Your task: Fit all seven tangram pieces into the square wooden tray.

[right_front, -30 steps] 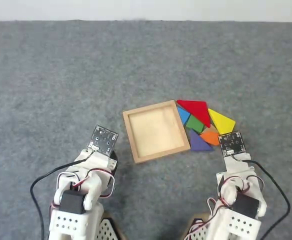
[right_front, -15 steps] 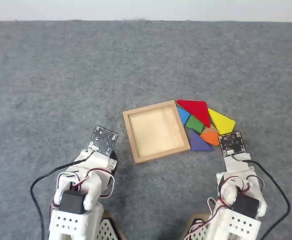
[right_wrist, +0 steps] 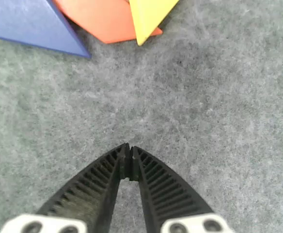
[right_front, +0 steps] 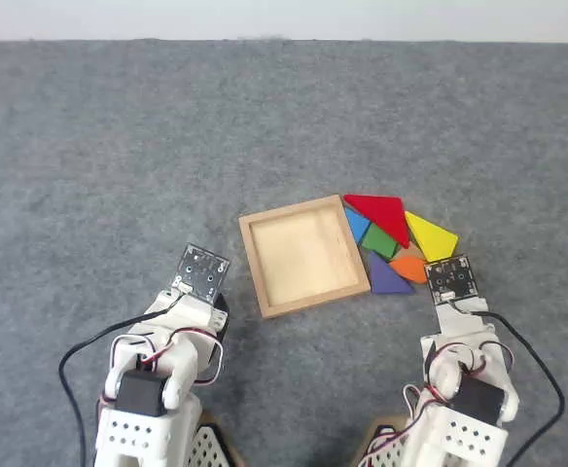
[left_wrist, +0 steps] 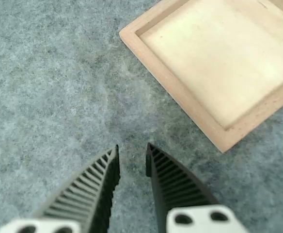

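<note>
Tray (right_front: 252, 265) sits on the grey counter (right_front: 119, 146) with nothing in it. No piece is placed yet, so I judge the task at its first pick. Pieces lie in a tight cluster just beside the tray's right side: red triangle (right_front: 381, 214), yellow triangle (right_front: 428, 236), blue piece (right_front: 357, 225), green piece (right_front: 379, 241), orange piece (right_front: 409, 267), purple triangle (right_front: 387, 277). Six colours counted; a seventh I cannot make out. My right gripper (right_wrist: 130, 146) is closed on nothing, over bare counter near the purple, orange and yellow pieces. My left gripper (left_wrist: 132, 147) has jaws slightly parted, empty, near a tray corner. Next move, as I read it: open the right gripper and take an outer piece, likely the yellow triangle, by its edges. Pieces are flat and packed close, so there is little finger room.
</note>
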